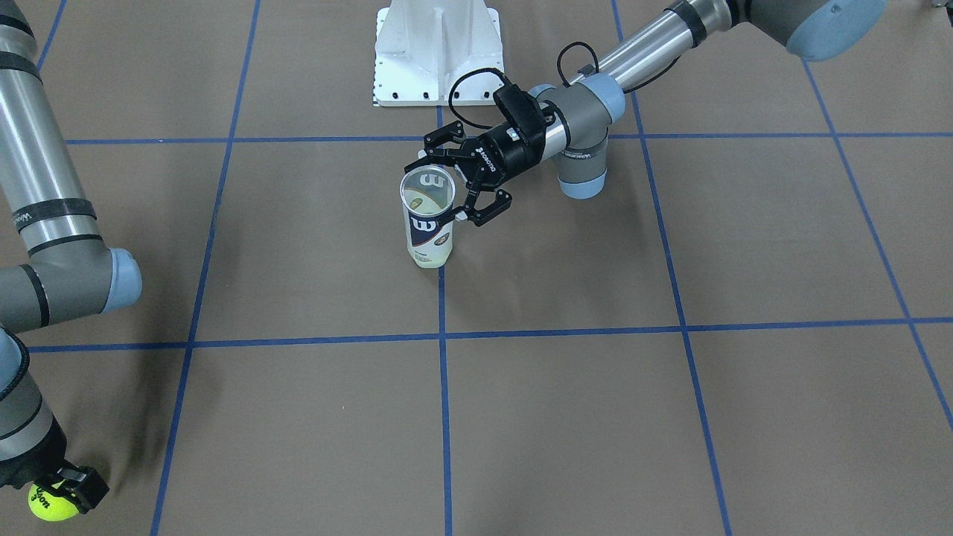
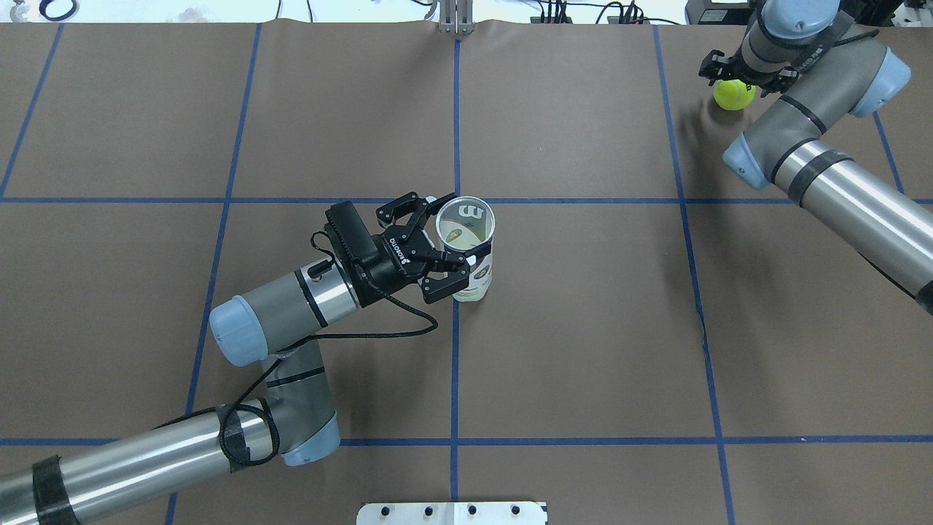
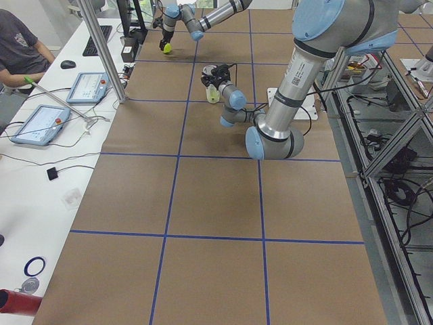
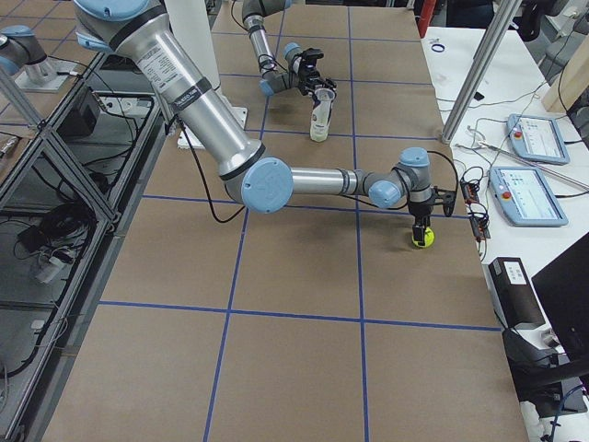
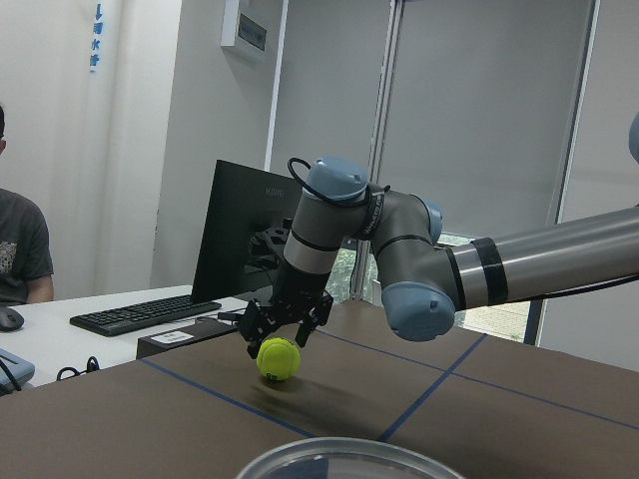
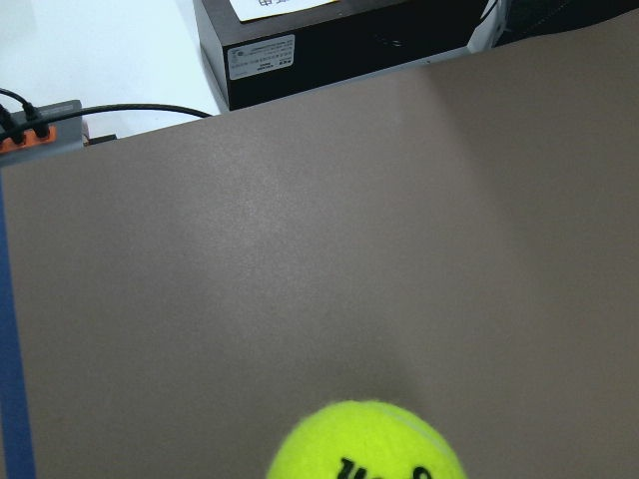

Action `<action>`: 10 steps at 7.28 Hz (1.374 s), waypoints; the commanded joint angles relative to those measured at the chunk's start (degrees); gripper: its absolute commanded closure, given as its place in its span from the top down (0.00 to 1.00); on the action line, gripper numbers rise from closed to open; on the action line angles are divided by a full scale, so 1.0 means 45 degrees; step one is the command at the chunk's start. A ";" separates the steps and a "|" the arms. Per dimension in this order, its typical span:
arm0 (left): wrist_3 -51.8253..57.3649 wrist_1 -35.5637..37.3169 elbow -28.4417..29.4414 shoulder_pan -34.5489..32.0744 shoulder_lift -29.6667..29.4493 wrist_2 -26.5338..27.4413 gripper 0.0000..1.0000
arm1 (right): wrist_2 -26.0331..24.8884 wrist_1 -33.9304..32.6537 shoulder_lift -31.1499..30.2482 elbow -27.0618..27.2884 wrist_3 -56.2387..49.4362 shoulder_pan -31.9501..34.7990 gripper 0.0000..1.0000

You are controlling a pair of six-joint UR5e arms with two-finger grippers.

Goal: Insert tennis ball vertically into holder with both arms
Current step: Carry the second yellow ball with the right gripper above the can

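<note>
The holder, a clear can with a navy and white "W" label, stands upright and open-topped near the table's middle. My left gripper straddles its upper part from the side with jaws wide and fingertips against its wall. The yellow tennis ball is at the far right part of the table. My right gripper points down and is open around it. The ball is at or just above the surface. It fills the bottom of the right wrist view.
The white robot base is at the robot's edge of the table. Blue tape lines cross the brown table cover. A side table with tablets, a keyboard and a seated operator runs beyond the far edge near the ball.
</note>
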 commanded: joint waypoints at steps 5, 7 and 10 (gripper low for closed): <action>0.0019 -0.0181 0.0031 0.0038 0.0011 0.0000 0.93 | 0.0014 0.0772 0.0251 -0.0681 0.0038 -0.0034 0.00; 0.0019 -0.0181 0.0031 0.0038 -0.0008 0.0000 0.94 | 0.0673 -0.0990 -0.0020 0.1764 0.0213 0.0122 0.00; 0.0019 -0.0181 0.0031 0.0057 -0.0028 0.0000 0.94 | 0.2893 -0.8072 -0.0549 0.8944 0.2177 -0.0012 0.00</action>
